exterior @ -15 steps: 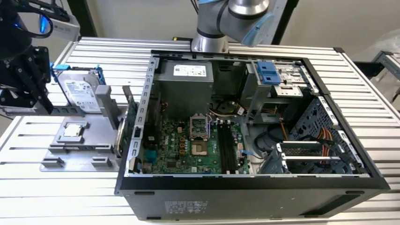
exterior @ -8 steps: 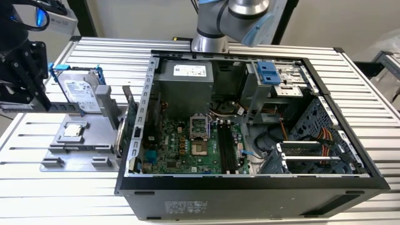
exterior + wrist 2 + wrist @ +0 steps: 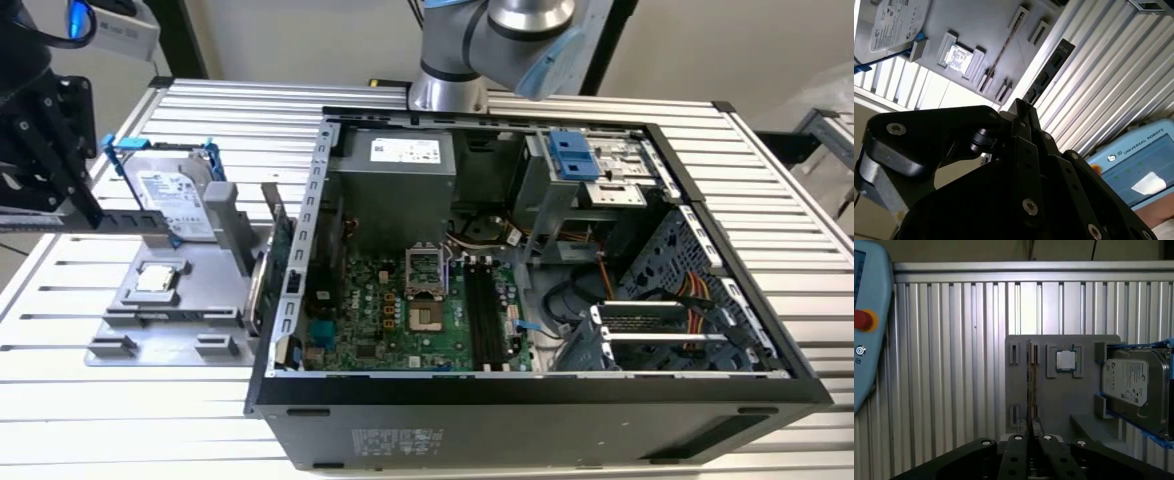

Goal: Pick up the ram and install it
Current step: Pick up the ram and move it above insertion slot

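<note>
Well, we are seeing our gripper (image 3: 1032, 430) hanging well apart from the gray holder (image 3: 1059, 405). Its fingers are looking closed on a ram stick, though we are not fully sure. Another ram (image 3: 1029, 375) is standing on its edge in the holder, near the chip (image 3: 1065, 360).

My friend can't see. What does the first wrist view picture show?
The robot's gripper, shut on a ram stick, faces a grey holder on a ribbed metal table. The holder carries another thin ram on edge, a square chip and a hard drive.
</note>
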### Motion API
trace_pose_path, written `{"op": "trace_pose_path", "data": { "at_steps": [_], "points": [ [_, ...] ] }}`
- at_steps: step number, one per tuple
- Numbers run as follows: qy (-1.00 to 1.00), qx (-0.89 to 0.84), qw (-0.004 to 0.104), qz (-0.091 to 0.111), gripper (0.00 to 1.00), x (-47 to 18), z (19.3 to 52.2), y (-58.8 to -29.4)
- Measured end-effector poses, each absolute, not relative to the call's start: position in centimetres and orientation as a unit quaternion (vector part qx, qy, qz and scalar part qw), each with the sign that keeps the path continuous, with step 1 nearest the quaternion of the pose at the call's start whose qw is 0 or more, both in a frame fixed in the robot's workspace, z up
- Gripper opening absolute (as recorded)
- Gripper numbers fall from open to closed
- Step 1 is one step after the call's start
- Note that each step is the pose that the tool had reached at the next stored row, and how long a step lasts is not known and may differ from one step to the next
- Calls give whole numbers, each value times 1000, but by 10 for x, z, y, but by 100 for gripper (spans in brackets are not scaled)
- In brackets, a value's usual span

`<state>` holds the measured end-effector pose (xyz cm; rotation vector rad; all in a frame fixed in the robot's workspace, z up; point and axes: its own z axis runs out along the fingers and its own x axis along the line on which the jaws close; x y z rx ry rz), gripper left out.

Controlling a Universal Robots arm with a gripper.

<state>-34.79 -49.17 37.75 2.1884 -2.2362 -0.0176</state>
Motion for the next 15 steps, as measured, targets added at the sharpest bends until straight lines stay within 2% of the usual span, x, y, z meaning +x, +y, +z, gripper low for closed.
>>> {"op": "trace_pose_path", "data": {
  "at_steps": [15],
  "points": [
    [-715,699,7,-6,0,-347,383,-492]
  ]
}}
